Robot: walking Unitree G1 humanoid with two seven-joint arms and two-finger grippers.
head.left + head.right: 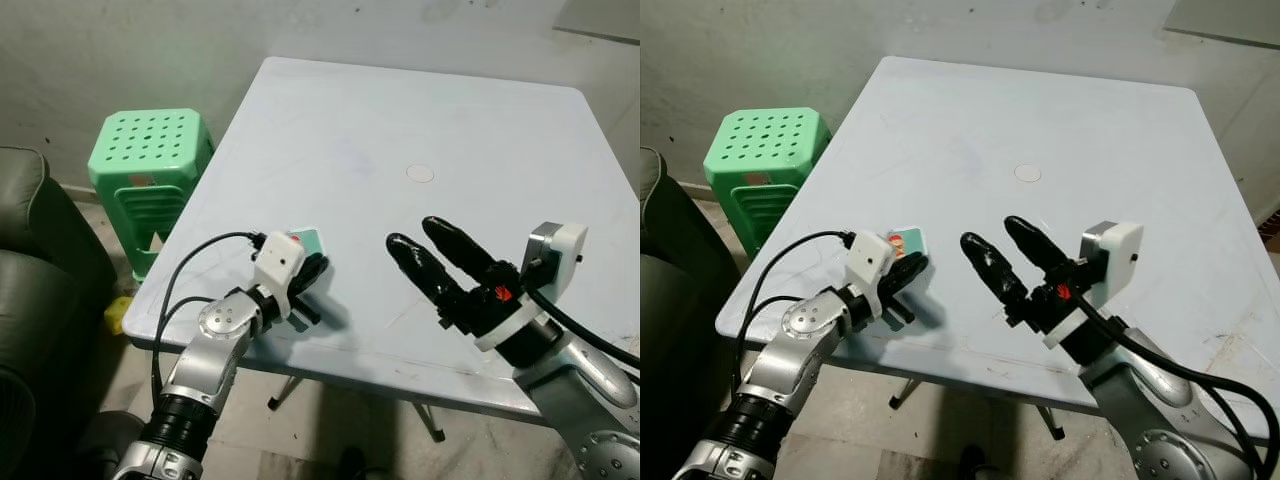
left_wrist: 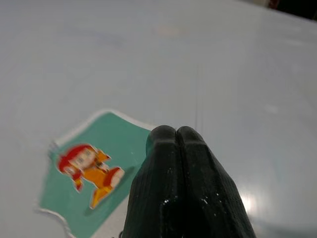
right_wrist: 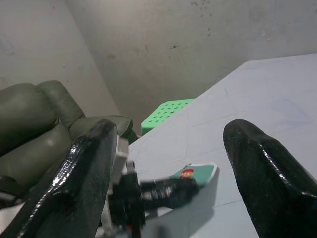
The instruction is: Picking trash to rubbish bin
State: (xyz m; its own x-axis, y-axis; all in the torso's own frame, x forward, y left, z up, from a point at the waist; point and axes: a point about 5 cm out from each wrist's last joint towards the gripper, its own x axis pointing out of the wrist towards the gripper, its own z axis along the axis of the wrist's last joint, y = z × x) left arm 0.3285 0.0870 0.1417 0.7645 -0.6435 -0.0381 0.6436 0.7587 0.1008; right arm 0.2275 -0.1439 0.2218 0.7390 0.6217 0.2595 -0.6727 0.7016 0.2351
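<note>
A small teal packet (image 1: 908,241) with a cartoon figure is held just above the pale table (image 1: 400,120), near its front-left edge. The left gripper (image 1: 912,268) is holding it from 7 o'clock, fingers together, the packet clamped between them. At 3 o'clock, the right gripper (image 1: 1005,250) is being held above the table, spread wide and empty.

Things around the work surface

A pale blue table (image 1: 420,110) bears a small round mark (image 1: 420,173) ahead of the grippers, toward its middle. A green perforated plastic stool (image 1: 150,160) stands on the floor off the table's left edge, with a dark green sofa (image 1: 30,270) farther left and a grey wall (image 1: 130,50) behind.
</note>
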